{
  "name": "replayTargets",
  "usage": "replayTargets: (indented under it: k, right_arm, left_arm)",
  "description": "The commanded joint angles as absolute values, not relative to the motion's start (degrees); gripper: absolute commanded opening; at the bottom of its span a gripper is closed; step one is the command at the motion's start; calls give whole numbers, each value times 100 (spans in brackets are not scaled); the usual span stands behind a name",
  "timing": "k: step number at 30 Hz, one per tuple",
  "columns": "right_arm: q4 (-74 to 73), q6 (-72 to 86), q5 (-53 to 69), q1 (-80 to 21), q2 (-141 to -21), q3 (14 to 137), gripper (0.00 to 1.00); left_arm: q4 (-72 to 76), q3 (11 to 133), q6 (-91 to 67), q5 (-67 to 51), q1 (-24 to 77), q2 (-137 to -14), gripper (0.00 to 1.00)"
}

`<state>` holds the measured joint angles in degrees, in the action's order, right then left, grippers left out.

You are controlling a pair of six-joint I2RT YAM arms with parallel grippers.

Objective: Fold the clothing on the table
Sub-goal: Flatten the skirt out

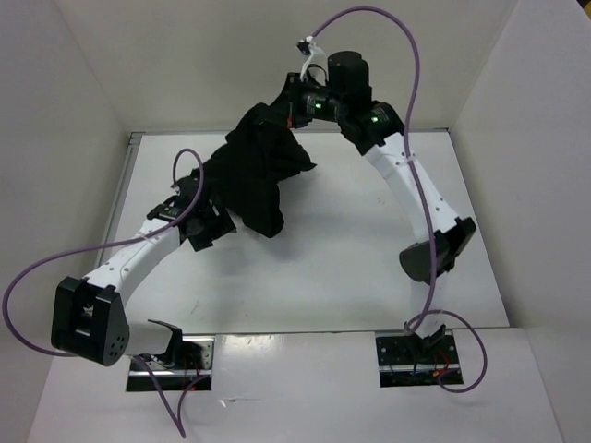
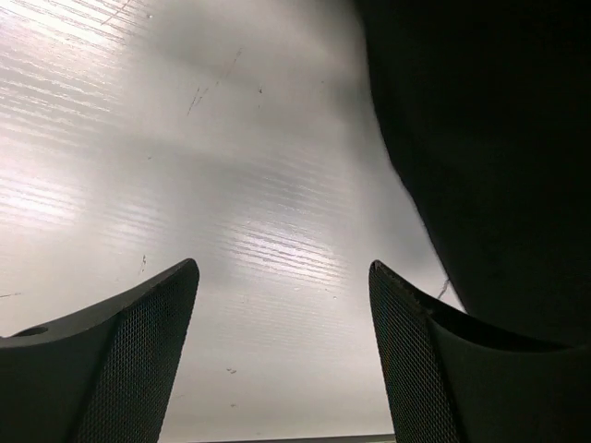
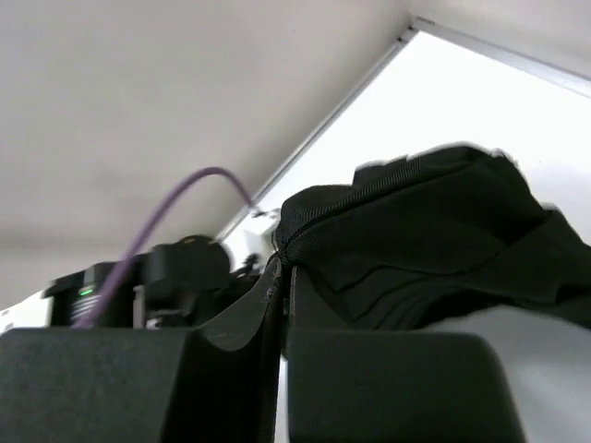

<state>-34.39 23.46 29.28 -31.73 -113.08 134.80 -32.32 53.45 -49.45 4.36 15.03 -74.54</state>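
Clothing [image 1: 259, 175] hangs bunched over the far middle of the white bench [image 1: 351, 268]. Its long axis runs from the right hand [image 1: 294, 109] at the top down toward the near left. That right hand is pressed together, pinching a stitched hem. The left hand [image 2: 282, 269] is nearer the loose lower end. It stands spread and empty, and the fabric lies just to its right. The cloth is soft, matte black and creased in deep folds, so I judge it will sag when moved.

black clothing [image 1: 259, 175] bunched, far edge raised, rest draping onto white table [image 1: 351, 268].
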Motion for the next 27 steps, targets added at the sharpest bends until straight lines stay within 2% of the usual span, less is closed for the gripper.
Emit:
replayTargets:
  k: [1,3,6,10,12,14,18,22,23,27]
  right_arm:
    - [-3199,2276,2813,-3121,-10234,12759,0]
    - [-3138,2513,2752,-2972,-9793,11914,0]
    - [-2963,2794,2558,-2524,-8695,9205,0]
    - [-3119,3049,2199,-1610,-7552,6837,0]
    - [-3408,3154,1918,-1198,-7007,6052,0]
    - [-3611,3226,1226,-1134,-6699,5784,0]
    - [-3910,3445,713,-1134,-6434,5643,0]
    - [-4025,3445,589,-1134,-6434,5643,0]
    - [-4025,3445,589,-1082,-6434,5643,0]
    - [-4025,3393,589,-1081,-6434,5590,0]
  left_arm:
    - [-3050,5335,-4887,334,1546,-7602,81]
    - [-3050,5335,-4887,334,1547,-7655,81]
    - [-2927,5283,-4939,334,1661,-7770,81]
    - [-2813,5282,-4939,194,1714,-8024,80]
    - [-2708,5352,-4939,141,1845,-8200,79]
    - [-2655,5422,-4939,88,1951,-8410,77]
    - [-2602,5537,-4887,-52,2258,-8771,72]
    - [-2444,5643,-4887,-298,2539,-9061,64]
    - [-2391,5643,-4887,-368,2592,-9140,59]
    - [-2110,5590,-5167,-965,2786,-9290,57]
